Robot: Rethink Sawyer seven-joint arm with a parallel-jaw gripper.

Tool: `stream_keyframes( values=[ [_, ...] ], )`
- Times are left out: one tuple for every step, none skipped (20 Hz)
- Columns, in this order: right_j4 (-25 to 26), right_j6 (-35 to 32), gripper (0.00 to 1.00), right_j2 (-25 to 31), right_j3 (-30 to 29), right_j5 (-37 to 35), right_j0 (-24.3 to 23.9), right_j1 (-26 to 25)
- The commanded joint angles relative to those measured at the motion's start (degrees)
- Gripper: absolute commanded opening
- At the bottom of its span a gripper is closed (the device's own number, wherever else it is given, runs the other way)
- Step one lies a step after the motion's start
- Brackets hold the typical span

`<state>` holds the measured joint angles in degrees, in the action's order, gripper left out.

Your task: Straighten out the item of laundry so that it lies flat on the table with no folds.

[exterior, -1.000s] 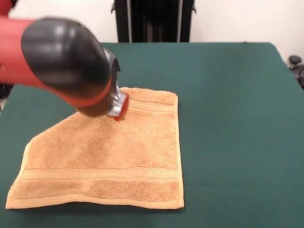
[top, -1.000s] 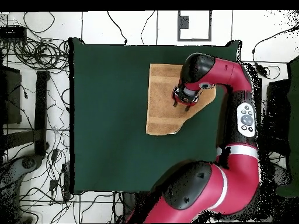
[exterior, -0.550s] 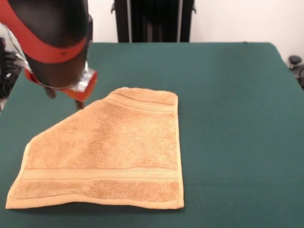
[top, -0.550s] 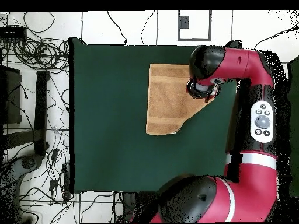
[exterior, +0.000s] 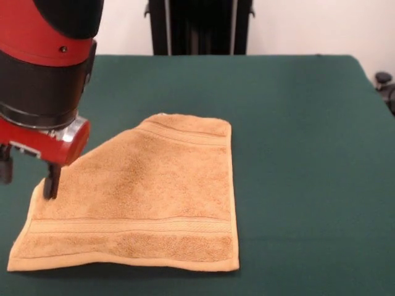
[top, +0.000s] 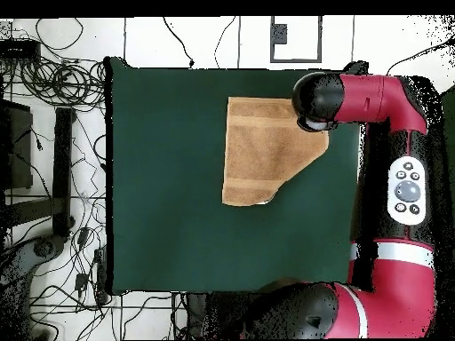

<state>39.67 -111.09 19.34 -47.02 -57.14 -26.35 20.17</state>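
One towel (exterior: 145,197) lies on one table (exterior: 296,123) – one corner folded under, diagonal edge at 10 o'clock. One gripper (exterior: 28,176) hangs there – fingers parted, empty.

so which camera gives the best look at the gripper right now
The front view. There the gripper hangs below the red wrist, its dark fingers spread apart at the towel's left edge. In the overhead view the arm's black wrist joint covers the gripper, so only its place at the towel's corner can be judged.
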Motion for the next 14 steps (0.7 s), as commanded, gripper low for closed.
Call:
stream_keyframes(
  values=[
    [0.59,26.88,1.00,6.40,-9.86,3.01,-0.15,-3.70],
    [-0.95,26.96,1.00,6.80,-9.05,-0.15,-0.37,-4.57],
    [-2.49,27.03,1.00,7.19,-8.24,-3.31,-0.60,-5.44],
    [-3.86,25.96,1.00,7.11,-7.74,-6.53,-0.53,-5.93],
    [-5.99,24.00,1.00,7.09,-7.21,-11.19,-0.52,-6.53],
    [-8.12,22.04,1.00,7.07,-6.69,-15.85,-0.50,-7.14],
    [-9.92,20.64,1.00,7.31,-6.88,-18.39,-0.63,-7.32],
    [-10.74,19.95,1.00,7.31,-7.12,-19.18,-0.62,-7.31],
    [-11.58,19.33,1.00,7.36,-7.30,-19.79,-0.63,-7.33],
    [-12.42,18.70,1.00,7.42,-7.49,-20.39,-0.63,-7.35],
    [-12.94,18.42,1.00,7.41,-7.66,-20.63,-0.66,-7.31],
    [-13.47,18.13,1.00,7.39,-7.83,-20.87,-0.68,-7.27],
    [-13.77,18.05,1.00,7.34,-7.73,-21.17,-0.65,-7.32],
    [-14.07,17.98,1.00,7.29,-7.63,-21.47,-0.63,-7.37]
  ],
)
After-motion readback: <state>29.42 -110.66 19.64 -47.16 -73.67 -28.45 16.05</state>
